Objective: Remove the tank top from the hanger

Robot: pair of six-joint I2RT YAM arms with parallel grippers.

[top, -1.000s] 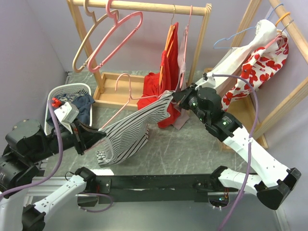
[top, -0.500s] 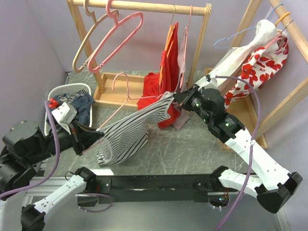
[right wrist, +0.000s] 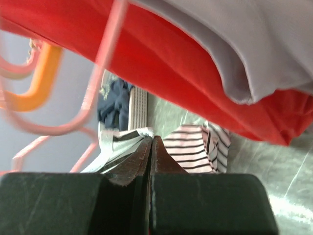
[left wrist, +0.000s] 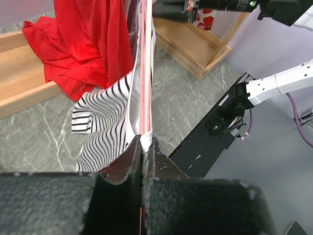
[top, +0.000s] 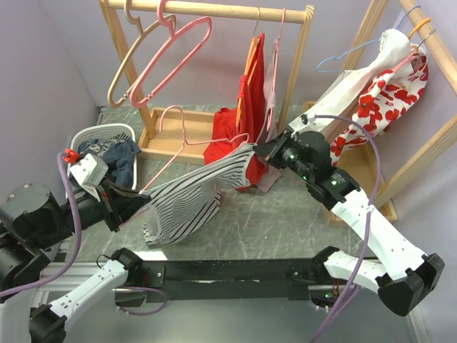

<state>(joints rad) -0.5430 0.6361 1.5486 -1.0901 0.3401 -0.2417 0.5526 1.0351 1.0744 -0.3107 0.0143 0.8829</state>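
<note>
Wooden rack (top: 214,11) at back w/ red garment (top: 246,107) hanging. Striped tank top (top: 189,196) is stretched above the table between my 2 pincers, not off the pink hanger (left wrist: 145,73) yet. Left gripper (left wrist: 145,142) is clenched on the hanger wire, prob. w/ some fabric pinched too. Right gripper (right wrist: 150,139) is clamped on the top's strap end. Risks: pulling apart w/ cloth trapped at left could tear it or slip the strap; hanger hook may snag the red garment.

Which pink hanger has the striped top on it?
The thin pink wire hanger held low, carrying the black-and-white striped tank top; the thicker pink plastic hanger hangs bare on the wooden rail.
</note>
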